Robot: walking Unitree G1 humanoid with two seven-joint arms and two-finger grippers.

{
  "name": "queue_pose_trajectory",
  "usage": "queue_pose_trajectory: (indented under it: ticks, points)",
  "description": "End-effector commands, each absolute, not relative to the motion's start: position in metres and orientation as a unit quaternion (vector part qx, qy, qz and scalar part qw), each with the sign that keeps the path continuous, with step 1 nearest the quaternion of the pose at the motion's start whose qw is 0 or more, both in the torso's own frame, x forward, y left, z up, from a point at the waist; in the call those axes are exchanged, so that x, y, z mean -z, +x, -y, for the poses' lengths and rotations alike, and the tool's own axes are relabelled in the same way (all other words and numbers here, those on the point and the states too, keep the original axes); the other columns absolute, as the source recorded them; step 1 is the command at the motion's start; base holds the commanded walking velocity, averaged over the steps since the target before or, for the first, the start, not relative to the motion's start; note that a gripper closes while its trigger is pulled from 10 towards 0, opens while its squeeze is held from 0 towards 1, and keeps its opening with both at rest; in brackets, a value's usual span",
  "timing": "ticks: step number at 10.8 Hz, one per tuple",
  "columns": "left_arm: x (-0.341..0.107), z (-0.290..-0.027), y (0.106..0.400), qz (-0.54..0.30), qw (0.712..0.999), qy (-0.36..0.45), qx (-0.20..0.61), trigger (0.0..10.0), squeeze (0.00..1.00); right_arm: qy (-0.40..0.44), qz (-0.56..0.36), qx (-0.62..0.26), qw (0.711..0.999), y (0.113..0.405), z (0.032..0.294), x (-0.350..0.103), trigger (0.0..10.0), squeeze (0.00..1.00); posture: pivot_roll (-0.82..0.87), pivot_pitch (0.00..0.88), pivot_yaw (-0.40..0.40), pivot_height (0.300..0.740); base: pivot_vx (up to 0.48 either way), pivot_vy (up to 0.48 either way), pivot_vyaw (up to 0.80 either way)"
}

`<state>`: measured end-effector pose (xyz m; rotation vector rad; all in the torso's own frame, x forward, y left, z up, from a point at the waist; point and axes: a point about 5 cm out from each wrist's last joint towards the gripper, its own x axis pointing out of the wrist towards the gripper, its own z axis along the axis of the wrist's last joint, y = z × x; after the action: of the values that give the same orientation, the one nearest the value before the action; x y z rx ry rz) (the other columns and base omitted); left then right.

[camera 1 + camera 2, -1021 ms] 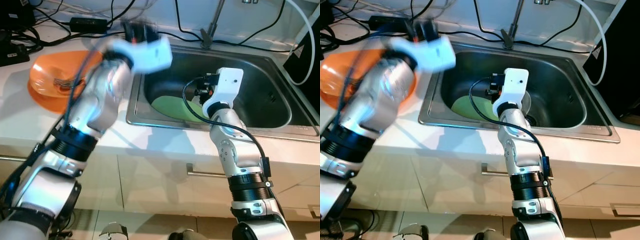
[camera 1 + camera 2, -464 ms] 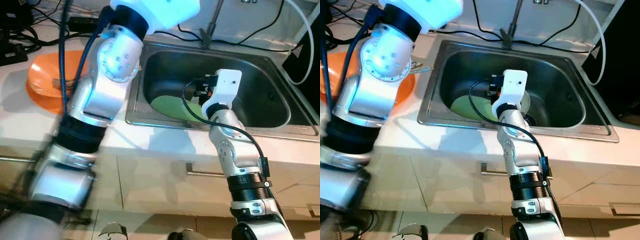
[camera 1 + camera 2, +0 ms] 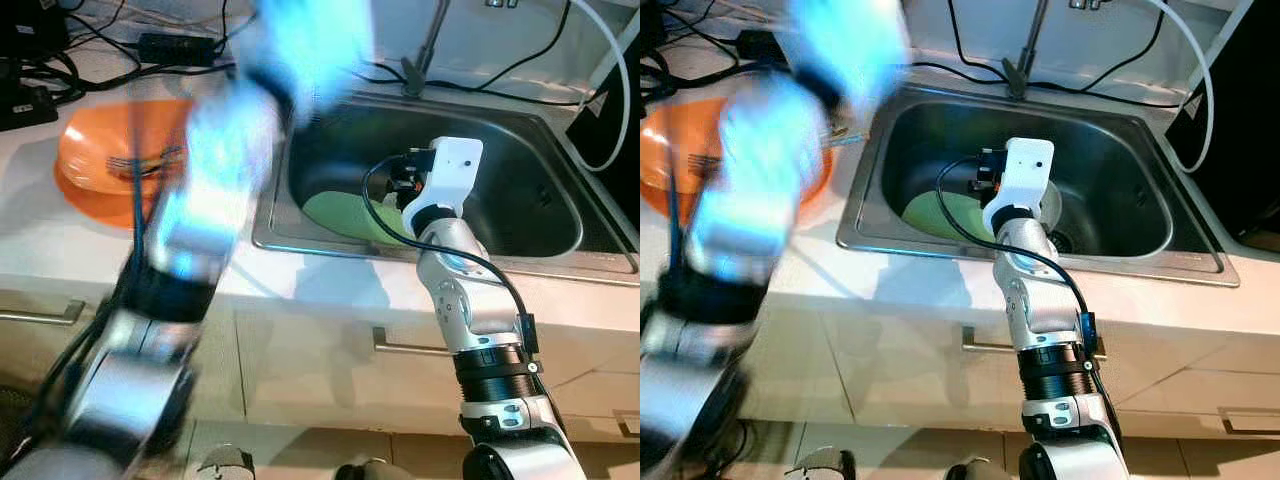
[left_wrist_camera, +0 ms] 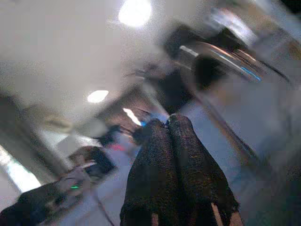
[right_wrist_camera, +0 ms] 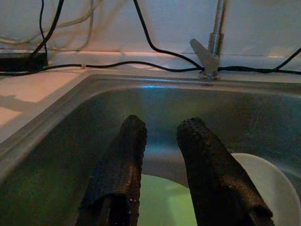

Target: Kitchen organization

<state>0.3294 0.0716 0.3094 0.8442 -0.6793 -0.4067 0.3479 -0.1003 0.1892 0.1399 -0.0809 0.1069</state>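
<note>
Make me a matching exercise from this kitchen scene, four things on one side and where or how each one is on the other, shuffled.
Things:
1. green plate
2. orange plate
3. right gripper
4. left gripper

Places or states:
A. on the counter beside the sink
B. fingers pressed together, empty
C. lying in the sink basin
D. fingers apart, over the sink above the green plate

Pairs: 1-C, 2-A, 3-D, 4-B

Orange plates [image 3: 95, 160], pale green plate [image 3: 345, 215], white plate [image 5: 265, 186], steel-grey sink [image 3: 540, 190], black cables [image 3: 480, 80].
</note>
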Motion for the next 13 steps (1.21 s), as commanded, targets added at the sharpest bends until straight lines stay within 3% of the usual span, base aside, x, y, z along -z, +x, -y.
queue_pose_trajectory:
  ticks: [1, 2, 6, 7, 12, 13]
  points:
    - [-0.298, -0.06, 0.32, 0.325, 0.803, 0.44, 0.235, 10.0, 0.58, 0.068, 0.044, -0.048, 0.996, 0.348, 0.104, -0.191, 10.0, 0.0, 0.02, 0.067, -0.123, 0.719, 0.0, 0.0, 0.0]
    - [-0.285, -0.065, 0.316, 0.309, 0.801, 0.452, 0.244, 10.0, 1.0, 0.068, 0.044, -0.048, 0.996, 0.348, 0.104, -0.19, 10.0, 0.0, 0.02, 0.066, -0.123, 0.719, 0.0, 0.0, 0.0]
    - [-0.253, -0.088, 0.311, 0.256, 0.762, 0.548, 0.231, 10.0, 1.0, 0.069, 0.041, -0.056, 0.995, 0.347, 0.1, -0.188, 10.0, 0.0, 0.03, 0.059, -0.131, 0.719, 0.0, 0.0, 0.0]
    - [-0.246, -0.094, 0.313, 0.242, 0.749, 0.576, 0.22, 10.0, 0.0, 0.068, 0.041, -0.057, 0.995, 0.347, 0.1, -0.188, 10.0, 0.0, 0.03, 0.056, -0.133, 0.719, 0.0, 0.0, 0.0]
    - [-0.241, -0.107, 0.328, 0.205, 0.752, 0.605, 0.16, 10.0, 0.0, 0.068, 0.042, -0.057, 0.995, 0.347, 0.099, -0.188, 10.0, 0.0, 0.03, 0.051, -0.132, 0.719, 0.0, 0.0, 0.0]
    - [-0.24, -0.107, 0.332, 0.198, 0.761, 0.598, 0.155, 10.0, 1.0, 0.068, 0.042, -0.056, 0.995, 0.348, 0.1, -0.189, 10.0, 0.0, 0.02, 0.055, -0.131, 0.719, 0.0, 0.0, 0.0]
